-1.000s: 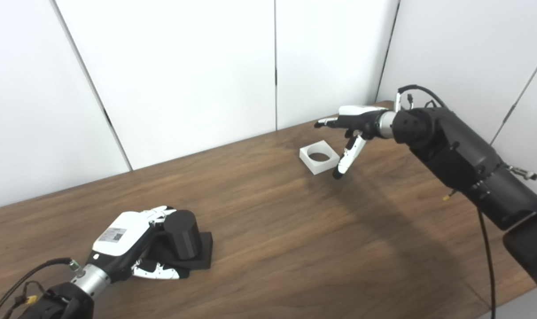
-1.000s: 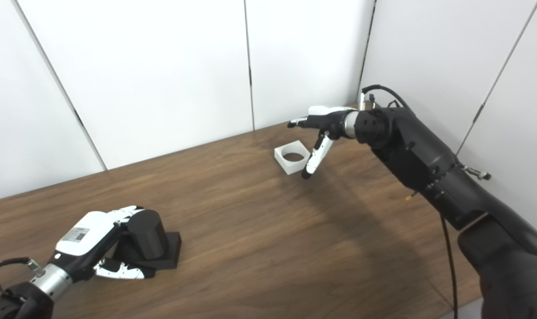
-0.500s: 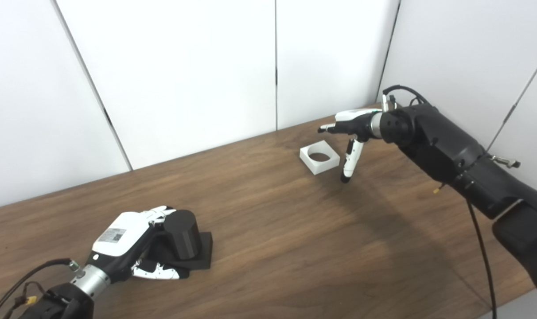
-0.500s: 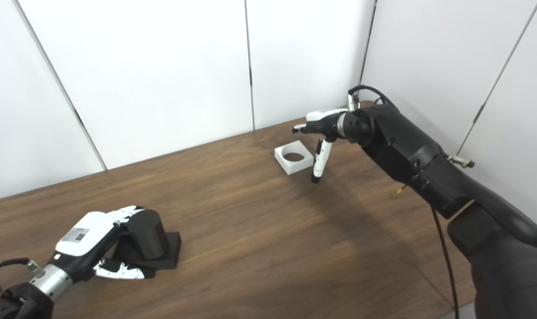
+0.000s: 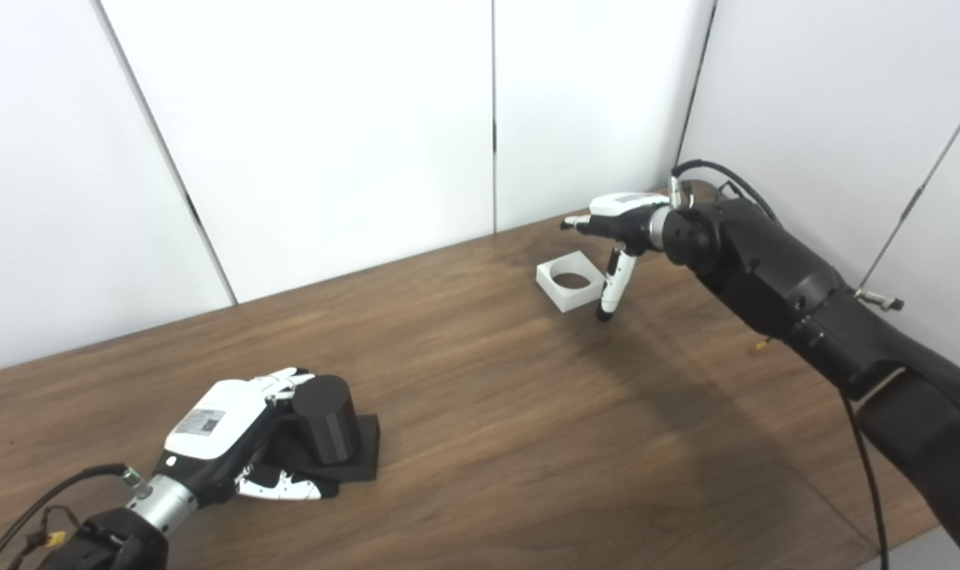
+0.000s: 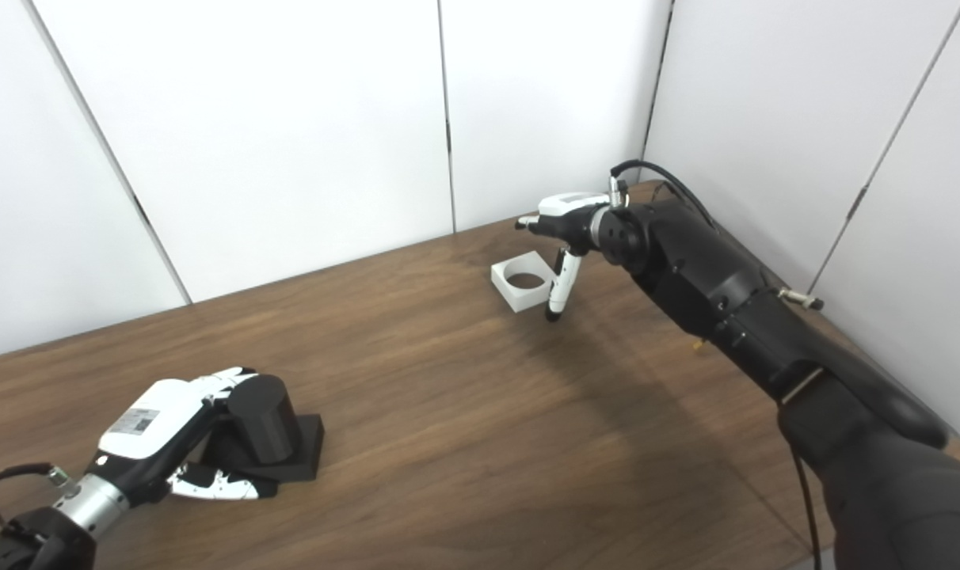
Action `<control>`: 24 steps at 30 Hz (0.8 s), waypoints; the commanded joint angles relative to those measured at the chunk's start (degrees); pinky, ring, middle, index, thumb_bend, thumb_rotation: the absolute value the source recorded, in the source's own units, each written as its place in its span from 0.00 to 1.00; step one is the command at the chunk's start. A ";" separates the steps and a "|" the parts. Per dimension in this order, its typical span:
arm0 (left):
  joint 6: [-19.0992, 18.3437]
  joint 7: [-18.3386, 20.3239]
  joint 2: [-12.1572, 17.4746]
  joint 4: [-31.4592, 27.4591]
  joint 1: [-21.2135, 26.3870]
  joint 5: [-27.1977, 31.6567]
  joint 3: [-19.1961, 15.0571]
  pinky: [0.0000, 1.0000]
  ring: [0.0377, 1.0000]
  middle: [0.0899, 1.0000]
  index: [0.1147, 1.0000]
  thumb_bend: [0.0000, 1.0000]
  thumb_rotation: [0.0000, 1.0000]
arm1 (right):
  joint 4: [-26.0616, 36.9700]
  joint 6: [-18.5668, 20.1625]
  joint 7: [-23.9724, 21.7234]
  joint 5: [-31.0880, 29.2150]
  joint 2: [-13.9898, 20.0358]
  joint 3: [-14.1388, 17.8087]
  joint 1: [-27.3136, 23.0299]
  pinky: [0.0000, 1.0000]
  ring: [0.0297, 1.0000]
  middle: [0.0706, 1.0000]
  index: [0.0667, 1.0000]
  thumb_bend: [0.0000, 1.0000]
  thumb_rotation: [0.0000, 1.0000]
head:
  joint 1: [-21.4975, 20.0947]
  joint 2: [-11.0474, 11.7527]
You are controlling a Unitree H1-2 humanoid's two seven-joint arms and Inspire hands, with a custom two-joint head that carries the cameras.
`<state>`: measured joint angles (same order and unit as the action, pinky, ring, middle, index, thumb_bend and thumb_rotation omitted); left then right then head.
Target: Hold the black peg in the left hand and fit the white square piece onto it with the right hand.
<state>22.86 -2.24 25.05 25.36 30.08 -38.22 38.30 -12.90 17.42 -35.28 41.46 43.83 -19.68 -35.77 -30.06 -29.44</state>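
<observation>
The black peg (image 5: 325, 427), a round post on a square black base, stands on the wooden table (image 5: 488, 427) at the near left. My left hand (image 5: 226, 431) is wrapped around it from the left, fingers behind the post and thumb along the base front. The white square piece (image 5: 571, 280), with a round hole, lies flat on the table at the far right. My right hand (image 5: 615, 237) is open just right of it, fingers pointing left above its far edge and thumb (image 5: 609, 291) hanging down beside its right side. It holds nothing.
White wall panels close the table's back edge and the right corner. The right arm (image 5: 797, 301) stretches across the table's right side. The table's front right edge (image 5: 884, 546) is near the picture corner.
My right hand has moved left and slightly down, closer to the white piece, with the thumb now right beside its right side. The left hand and the peg have not moved.
</observation>
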 commanded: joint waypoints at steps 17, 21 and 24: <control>-2.35 8.09 2.43 -0.85 -6.26 -4.75 3.47 0.84 0.90 0.85 0.43 0.52 0.07 | -6.27 -2.67 3.28 1.97 -2.34 -1.41 -5.82 0.79 0.92 0.96 1.00 0.85 0.21 | 0.83 -0.77; -3.15 9.08 2.63 -2.21 -6.54 -4.26 3.23 0.84 0.90 0.84 0.43 0.52 0.07 | -7.79 -2.56 3.06 2.19 -2.88 -2.16 -6.58 0.80 0.92 0.96 0.99 0.85 0.20 | 1.07 -0.94; -3.66 9.72 2.71 -2.96 -6.69 -3.99 3.14 0.85 0.90 0.84 0.43 0.52 0.07 | -9.70 -2.56 3.35 2.17 -3.40 -2.69 -7.13 0.80 0.92 0.96 0.98 0.85 0.19 | 1.26 -1.11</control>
<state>19.27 -1.01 25.41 21.06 28.24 -38.13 37.66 -22.72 15.46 -33.47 42.55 39.72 -22.81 -38.72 -28.74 -30.50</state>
